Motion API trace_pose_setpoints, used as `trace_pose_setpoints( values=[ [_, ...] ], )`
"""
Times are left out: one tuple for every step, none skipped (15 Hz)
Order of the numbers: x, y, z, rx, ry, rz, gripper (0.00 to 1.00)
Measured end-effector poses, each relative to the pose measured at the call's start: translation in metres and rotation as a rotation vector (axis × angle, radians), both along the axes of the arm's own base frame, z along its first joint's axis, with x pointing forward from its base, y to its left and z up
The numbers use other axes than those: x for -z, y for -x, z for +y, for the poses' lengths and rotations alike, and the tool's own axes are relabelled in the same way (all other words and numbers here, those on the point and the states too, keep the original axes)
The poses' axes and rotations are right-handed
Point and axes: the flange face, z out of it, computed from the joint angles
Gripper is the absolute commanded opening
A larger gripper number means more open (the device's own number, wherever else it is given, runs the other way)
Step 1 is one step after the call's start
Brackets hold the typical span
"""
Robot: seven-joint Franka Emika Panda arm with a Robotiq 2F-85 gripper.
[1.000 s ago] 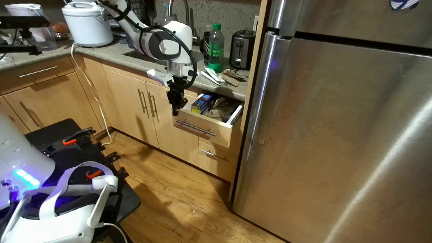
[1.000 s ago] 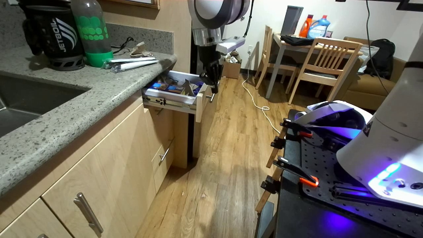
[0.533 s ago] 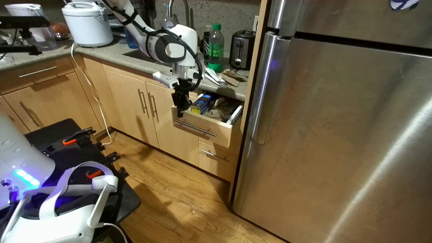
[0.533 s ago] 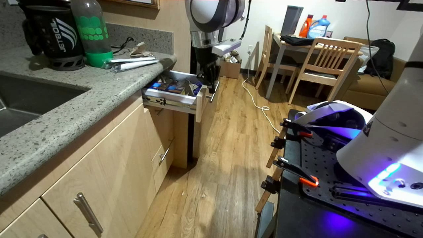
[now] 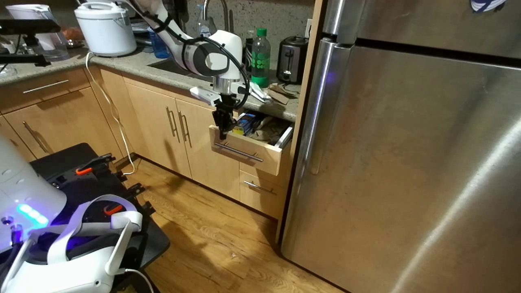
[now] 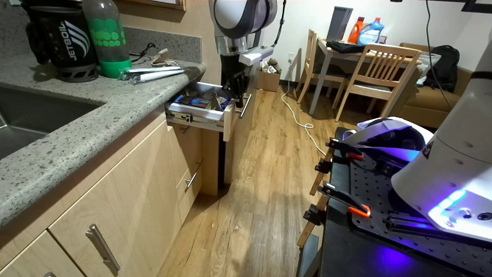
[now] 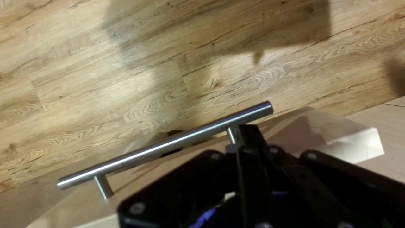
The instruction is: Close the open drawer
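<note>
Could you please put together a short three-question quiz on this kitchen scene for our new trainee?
1. True or false: the top drawer beside the refrigerator is fully shut.

2. Multiple choice: where along that drawer's front is the gripper?
a) nearer the refrigerator end
b) at the exact middle
c) nearer the end away from the refrigerator

3. Fill in the missing word: in an exterior view, the black container on the countertop is printed with the word ____.

Key: 1. False; it stands pulled out. 2. c. 3. JETBOIL.

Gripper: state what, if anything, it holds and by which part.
Nothing: the gripper is shut at the front of the drawer, not around its handle.
</note>
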Motion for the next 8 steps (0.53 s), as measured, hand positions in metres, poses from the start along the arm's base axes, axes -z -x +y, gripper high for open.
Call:
trace_pose_setpoints(
  values=[
    [0.000,-0.003,0.001,0.002,-0.003,-0.005,0.01],
    [-0.001,-0.007,0.001,0.005,-0.005,-0.012,0.01],
    [-0.002,-0.011,0.002,0.010,-0.009,-0.021,0.01],
    [-0.005,-0.017,0.002,0.014,-0.013,-0.032,0.01],
    [-0.009,-0.023,0.003,0.018,-0.017,-0.046,0.01],
    [-0.014,-0.029,0.004,0.021,-0.021,-0.060,0.01],
    [-0.020,-0.036,0.005,0.024,-0.025,-0.074,0.01],
    [-0.027,-0.044,0.007,0.027,-0.030,-0.092,0.01]
  ],
)
